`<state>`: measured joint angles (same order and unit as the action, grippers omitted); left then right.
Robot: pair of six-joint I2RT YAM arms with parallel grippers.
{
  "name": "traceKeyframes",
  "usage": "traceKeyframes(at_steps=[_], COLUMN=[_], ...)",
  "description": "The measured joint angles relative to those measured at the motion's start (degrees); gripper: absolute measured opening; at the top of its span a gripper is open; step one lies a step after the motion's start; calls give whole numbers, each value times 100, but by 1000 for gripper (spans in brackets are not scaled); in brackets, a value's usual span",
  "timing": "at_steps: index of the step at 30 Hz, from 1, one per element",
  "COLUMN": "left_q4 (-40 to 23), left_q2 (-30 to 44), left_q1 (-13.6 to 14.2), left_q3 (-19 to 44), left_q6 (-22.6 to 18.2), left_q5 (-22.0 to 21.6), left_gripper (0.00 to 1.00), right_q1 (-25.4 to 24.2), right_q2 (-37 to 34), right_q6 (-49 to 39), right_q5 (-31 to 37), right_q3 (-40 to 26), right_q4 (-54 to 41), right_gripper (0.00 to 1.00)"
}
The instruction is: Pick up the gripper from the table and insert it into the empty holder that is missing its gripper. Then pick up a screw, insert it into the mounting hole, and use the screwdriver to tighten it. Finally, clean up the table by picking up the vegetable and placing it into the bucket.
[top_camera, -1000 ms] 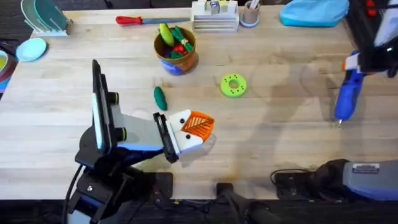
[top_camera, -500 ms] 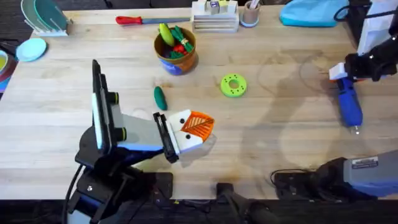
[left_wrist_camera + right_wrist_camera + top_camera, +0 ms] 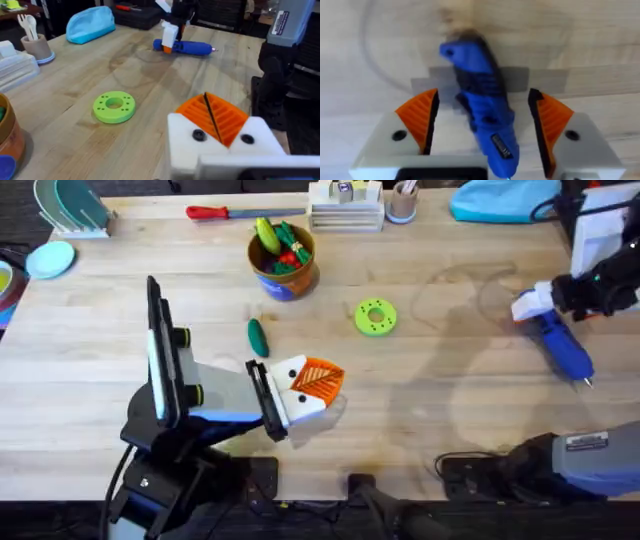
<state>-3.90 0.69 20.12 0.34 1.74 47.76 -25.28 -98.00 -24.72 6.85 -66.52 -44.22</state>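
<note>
two steps appear done; blue pen-shaped screwdriver (image 3: 562, 345) lies btwn spread jaws of right gripper (image 3: 485, 131). next: small dark green toy vegetable (image 3: 257, 337) to be fetched.

table (image 3: 420, 420): pale wood planks | floor (image 3: 20, 210): dark | light: even

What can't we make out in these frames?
- Right wrist: one end of the screwdriver is cut off by the picture's edge.
- Left wrist: two dark spots on the left claw are too small to tell screws from empty holes.
- Left wrist: the bucket is cut off by the edge.
</note>
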Motion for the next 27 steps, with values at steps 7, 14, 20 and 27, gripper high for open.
traceKeyframes(at_steps=[7, 14, 20, 27], left_q4=[0, 2, 4, 6], left_q2=[-1, 0, 0, -1], left_q1=[0, 0, 0, 0], left_q3=[0, 0, 0, 0], left_q6=[0, 0, 0, 1], left_q5=[-3, -32, -49, -65], left_gripper=[7, 7, 7, 7], right_q1=[2, 2, 2, 4], right_q2=[0, 0, -191, -389], right_q6=[-1209, -1770, -2016, -2100], right_q5=[-443, -525, -518, -570], right_q3=[0, 0, 0, -7], right_q4=[-369, 92, 53, 50], right_gripper=[975, 979, 981, 971])
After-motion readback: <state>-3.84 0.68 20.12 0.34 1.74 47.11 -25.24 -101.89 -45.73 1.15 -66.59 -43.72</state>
